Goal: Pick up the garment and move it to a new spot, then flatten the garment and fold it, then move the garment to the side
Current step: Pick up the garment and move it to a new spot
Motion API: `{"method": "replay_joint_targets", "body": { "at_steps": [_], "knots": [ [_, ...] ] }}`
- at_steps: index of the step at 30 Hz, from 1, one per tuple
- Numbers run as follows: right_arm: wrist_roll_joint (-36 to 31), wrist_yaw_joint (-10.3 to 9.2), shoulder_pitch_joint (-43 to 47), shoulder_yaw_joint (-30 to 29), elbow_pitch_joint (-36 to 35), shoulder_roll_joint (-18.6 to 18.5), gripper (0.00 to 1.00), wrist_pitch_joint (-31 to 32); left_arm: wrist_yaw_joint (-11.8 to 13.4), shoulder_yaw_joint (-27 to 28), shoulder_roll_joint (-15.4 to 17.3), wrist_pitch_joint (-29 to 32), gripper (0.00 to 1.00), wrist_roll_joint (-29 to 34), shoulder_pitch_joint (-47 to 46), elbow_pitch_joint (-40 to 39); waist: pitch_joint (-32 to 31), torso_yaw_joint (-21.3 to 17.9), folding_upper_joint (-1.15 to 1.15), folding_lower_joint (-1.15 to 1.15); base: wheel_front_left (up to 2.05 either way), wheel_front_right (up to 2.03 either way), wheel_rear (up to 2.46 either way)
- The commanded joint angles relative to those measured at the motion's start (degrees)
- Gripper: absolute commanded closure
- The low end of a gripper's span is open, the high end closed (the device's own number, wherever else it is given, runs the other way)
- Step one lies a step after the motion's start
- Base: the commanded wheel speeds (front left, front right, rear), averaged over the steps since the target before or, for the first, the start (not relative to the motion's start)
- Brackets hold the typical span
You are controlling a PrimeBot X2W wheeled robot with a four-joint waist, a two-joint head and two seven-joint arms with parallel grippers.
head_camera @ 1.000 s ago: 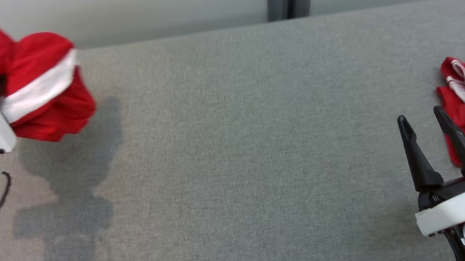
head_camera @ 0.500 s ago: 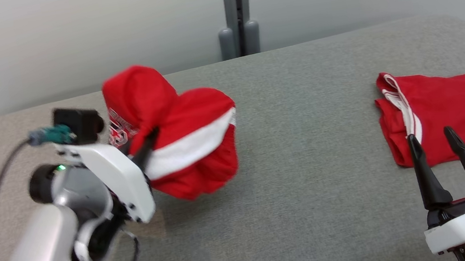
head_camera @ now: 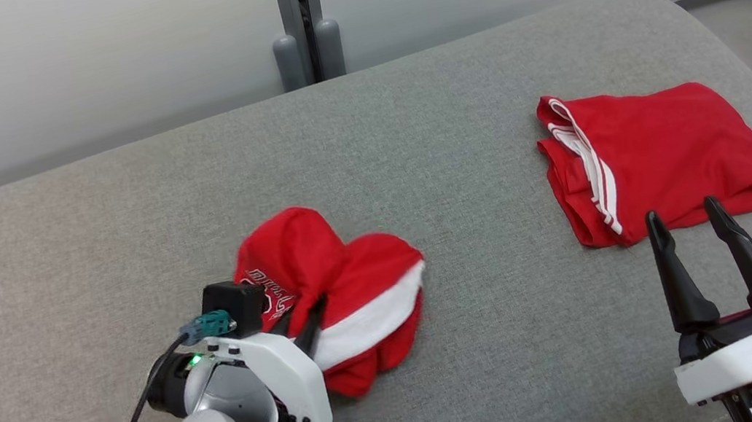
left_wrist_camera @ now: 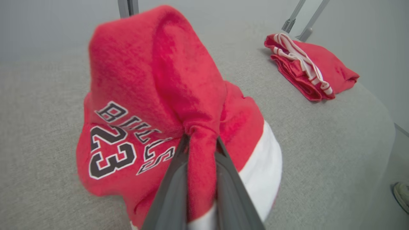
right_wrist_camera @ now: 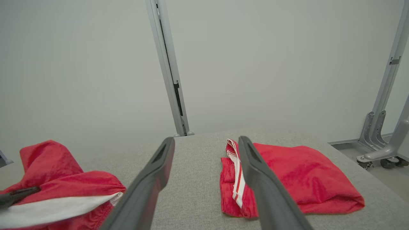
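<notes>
Looking at the left pincer (left_wrist_camera: pixel 201 143), what has it got? asks the trainee.

Its 2 fingers (left_wrist_camera: pixel 172 185) are clamped on a pinch of the garment (head_camera: pixel 337 297), says the operator. The red bunch hangs from that pinch low over the grey desk (head_camera: pixel 130 238), left of the middle. Whether its underside touches the top, I cannot tell.

Trainee: And the right pincer (head_camera: pixel 682 210)?

Operator: Spread apart with nothing in it, near the front edge, just short of a folded red garment (head_camera: pixel 668 140) that lies well apart from the bunch.

Trainee: How will the garment handle?

Operator: Soft, light and limp, I judge. It sags from 1 hold, so flattening calls for 2 holds spread wide, say along the white band (head_camera: pixel 369 319) or a hem, not in the crumpled middle. The cloth looks grippy rather than slippery.

Trainee: Any writing?

Operator: The left wrist view shows "BULLS" (left_wrist_camera: pixel 140 135) arched over "23" (left_wrist_camera: pixel 111 156), in black outlined with white. In the head view the lettering is too small to read.
</notes>
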Motion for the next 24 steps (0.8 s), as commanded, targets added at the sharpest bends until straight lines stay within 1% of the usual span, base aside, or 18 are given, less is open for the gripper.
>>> {"method": "replay_joint_targets", "body": {
  "at_steps": [1, 2, 3, 5, 8, 13, 17, 24],
  "knots": [
    [-0.14, 0.03, -0.67, 0.18, -0.09, -0.18, 0.0, -0.13, -0.01, 0.06, 0.0, -0.76, 0.92, 0.5, -1.07, 0.99, 0.49, -0.34, 0.0, 0.0, 0.0, 0.0, 0.0],
    [-0.28, 0.03, -0.88, 0.36, -0.03, -0.14, 0.0, -0.09, -0.15, -0.06, -0.55, -1.2, 0.52, 0.37, -1.4, 1.99, 0.7, -0.33, 0.0, 0.0, 0.0, 0.0, 0.0],
    [-0.36, 0.03, -1.23, 0.45, 0.06, -0.12, 0.0, -0.11, -0.43, -0.15, -0.97, -1.72, 0.0, 0.38, -1.69, 2.87, 0.81, -0.27, 0.0, 0.0, 0.0, 0.0, 0.0],
    [-0.42, 0.03, -1.58, 0.34, 0.19, -0.05, 0.0, -0.19, -0.68, -0.1, -1.63, -2.75, 0.0, 0.18, -2.18, 4.19, 0.79, 0.03, 0.0, 0.0, 0.0, 0.0, 0.0],
    [-0.4, 0.03, -1.21, 0.13, 0.58, 0.04, 0.0, -0.32, -1.04, 0.03, -1.71, -4.04, 0.0, 0.5, -2.92, 5.0, 0.27, 0.86, 0.0, 0.0, 0.0, 0.0, 0.0],
    [-0.22, 0.03, -0.17, -0.59, 0.79, -0.2, 0.0, -0.22, -0.43, 1.21, -0.79, -6.21, 0.0, 0.69, -3.49, 2.27, -1.36, 2.68, 0.0, 0.0, 0.0, 0.0, 0.0],
    [-0.09, 0.03, 0.67, -1.39, 0.29, -0.42, 0.0, 0.08, 1.33, 3.3, 0.98, -7.52, 0.0, 0.46, -2.38, -2.14, -2.68, 4.32, 0.0, 0.0, 0.0, 0.0, 0.0],
    [0.24, 0.03, 3.01, -2.6, -0.83, -0.81, 0.0, 0.52, 5.13, 8.1, 5.32, -10.63, 0.0, -0.09, 3.31, -10.32, -4.24, 6.57, 0.0, 0.0, 0.0, 0.0, 0.0]
  ]
}}
